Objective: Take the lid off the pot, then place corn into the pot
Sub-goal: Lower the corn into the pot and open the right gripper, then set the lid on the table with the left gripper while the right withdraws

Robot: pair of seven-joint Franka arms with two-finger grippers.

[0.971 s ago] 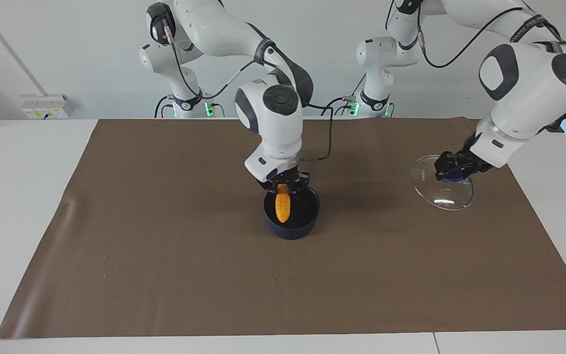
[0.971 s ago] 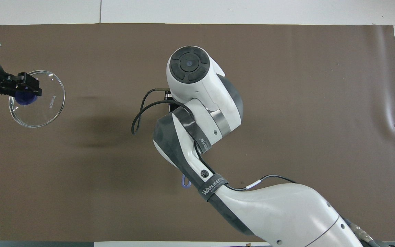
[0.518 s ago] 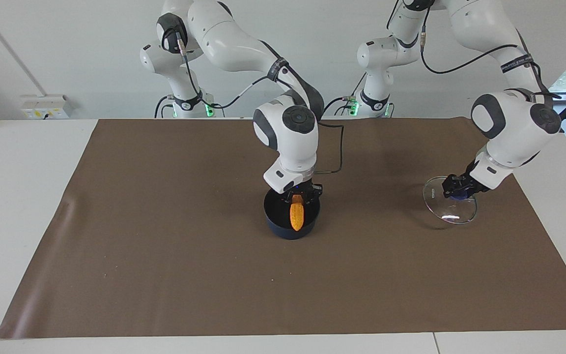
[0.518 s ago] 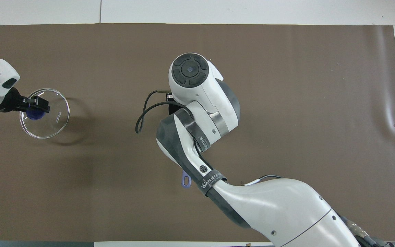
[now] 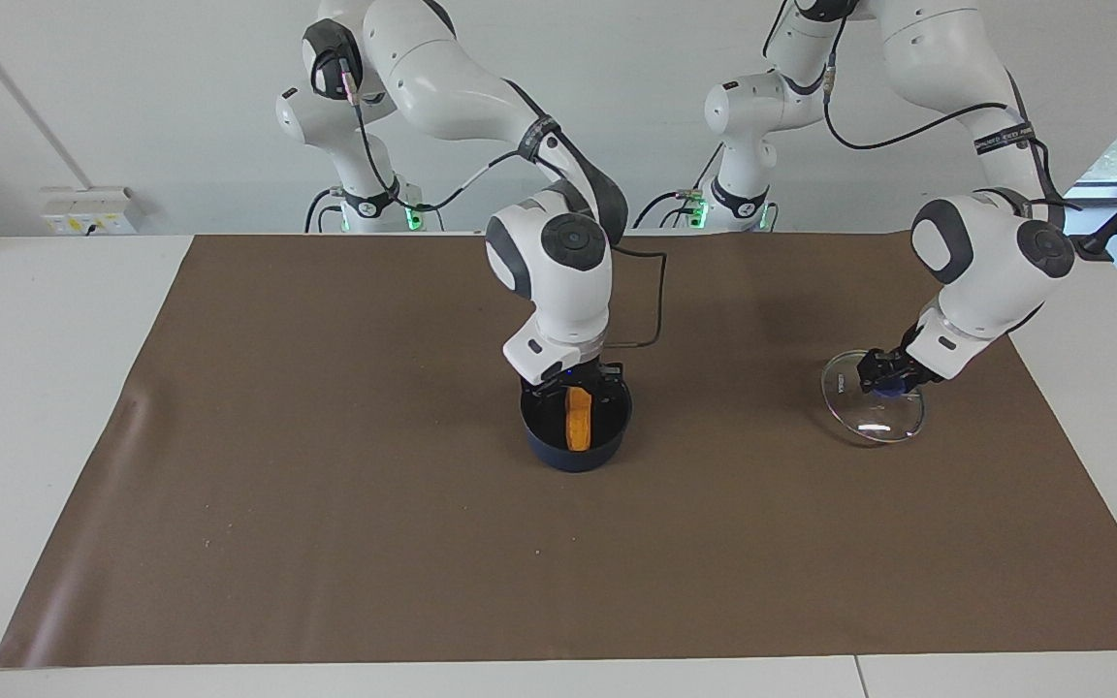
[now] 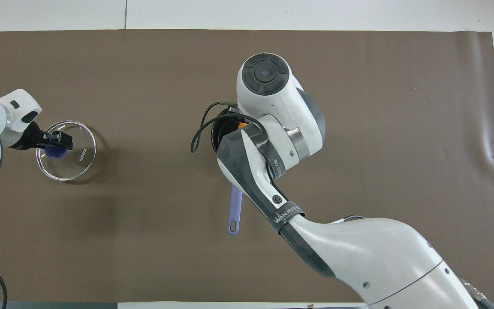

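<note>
Below the right gripper [image 5: 580, 380], letting go of the corn [image 5: 577, 420] inside the pot [image 5: 575, 424]: release low; left gripper [image 5: 885, 373] grips the lid [image 5: 871, 411].

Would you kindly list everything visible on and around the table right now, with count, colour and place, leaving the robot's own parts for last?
pot: one, dark navy with a blue-purple handle pointing toward the robots, mid-table on the mat.
corn: one, yellow-orange, standing inside the pot.
lid: one, clear glass with a blue-purple knob, tilted, low over the mat at the left arm's end.
mat: one, brown, covering most of the table.
table: one, white.
wall socket: one, white, by the right arm's base.
right tool: black, at the pot's mouth over the corn.
left tool: black, shut on the lid's knob.
</note>
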